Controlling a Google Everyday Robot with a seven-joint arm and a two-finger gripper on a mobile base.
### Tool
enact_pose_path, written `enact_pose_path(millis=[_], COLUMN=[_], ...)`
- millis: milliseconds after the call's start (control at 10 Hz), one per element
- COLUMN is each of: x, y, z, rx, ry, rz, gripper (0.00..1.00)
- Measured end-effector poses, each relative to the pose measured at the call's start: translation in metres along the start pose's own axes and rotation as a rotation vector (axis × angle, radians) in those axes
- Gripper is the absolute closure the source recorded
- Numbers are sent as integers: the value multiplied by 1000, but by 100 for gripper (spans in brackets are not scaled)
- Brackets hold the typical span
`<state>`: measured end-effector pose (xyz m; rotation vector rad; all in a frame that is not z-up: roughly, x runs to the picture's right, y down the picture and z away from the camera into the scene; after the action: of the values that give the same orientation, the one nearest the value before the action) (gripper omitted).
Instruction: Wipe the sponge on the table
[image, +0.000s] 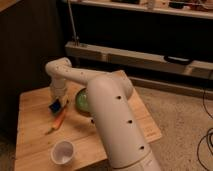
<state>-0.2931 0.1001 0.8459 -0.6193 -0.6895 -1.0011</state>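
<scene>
The blue sponge is held low over the bamboo-plank table, left of centre. My gripper comes straight down from the white wrist and is shut on the sponge, holding it above the tabletop. An orange carrot lies just in front of the sponge. My thick white forearm crosses the right half of the table and hides what is behind it.
A green bowl stands right beside the gripper, partly behind the arm. A white cup stands near the table's front edge. A dark wall is to the left, with a low shelf rail behind.
</scene>
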Motion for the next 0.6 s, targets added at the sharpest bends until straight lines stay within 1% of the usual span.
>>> enact_pose_path(millis=[100, 200, 300, 400, 600], x=[-19, -38, -49, -58, -73], y=[5, 9, 7, 2, -21], z=[5, 15, 22, 29, 34], rx=[-21, -45, -58, -67, -74], ry=[-13, -31, -43, -52, -58], rz=[-22, -48, -72, -103, -171], gripper=[50, 50, 50, 50, 50])
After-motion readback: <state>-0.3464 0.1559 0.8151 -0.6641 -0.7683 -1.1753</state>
